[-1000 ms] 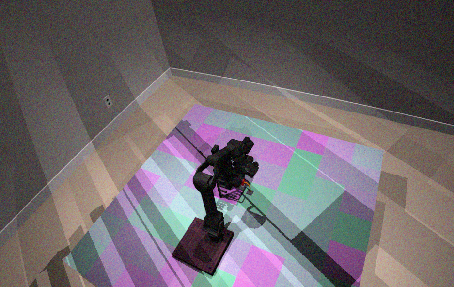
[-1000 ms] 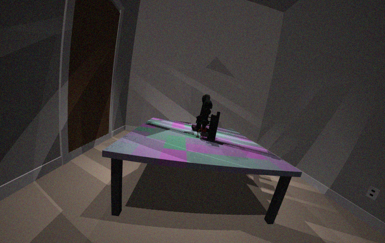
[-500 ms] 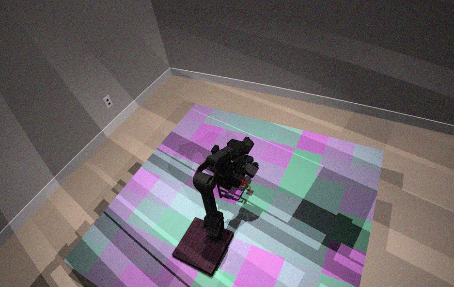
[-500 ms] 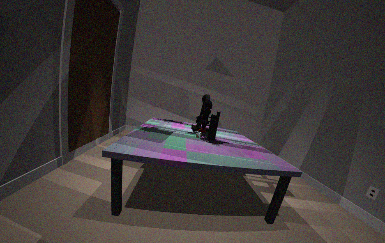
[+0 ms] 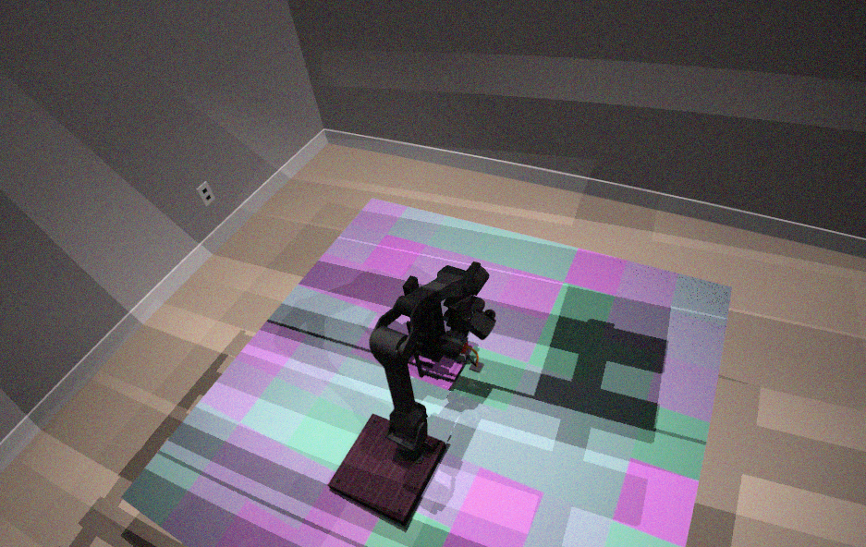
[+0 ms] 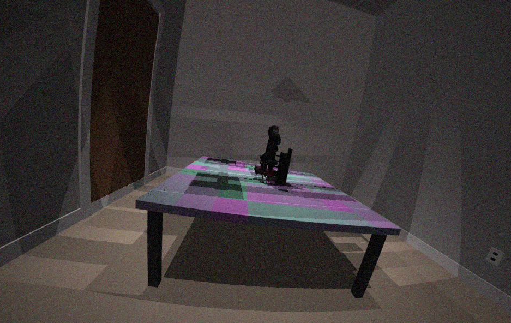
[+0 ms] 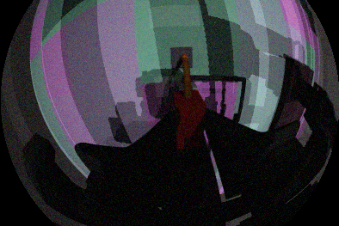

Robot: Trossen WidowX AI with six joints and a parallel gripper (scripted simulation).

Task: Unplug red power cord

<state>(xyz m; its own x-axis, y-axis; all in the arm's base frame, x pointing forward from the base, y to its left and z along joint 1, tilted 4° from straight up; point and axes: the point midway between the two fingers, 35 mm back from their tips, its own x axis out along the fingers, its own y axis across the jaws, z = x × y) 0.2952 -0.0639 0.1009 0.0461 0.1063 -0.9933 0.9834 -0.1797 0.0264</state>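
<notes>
Checkered table point(image 6: 192, 201) carrying dark arm point(image 5: 398, 367) on maroon base point(image 5: 381, 476). Beneath the arm, dark open frame point(image 5: 439, 370), contents too dim to tell. Gripper point(image 7: 186, 120) clamped on red plug point(image 7: 189, 115), orange cord point(image 7: 186, 75) rising ahead.

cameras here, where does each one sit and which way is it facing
Top: high above a room corner, angled down on the patchwork table; shows the whole arm and its base.
Exterior: just above table height across the room, facing the table edge and the door; the arm shows small and dark.
Wrist: on the arm, looking along the gripper; dark fingers closed on the red plug, its cord running ahead.
Shared: top and wrist both show the red plug, and all three the patchwork top.
</notes>
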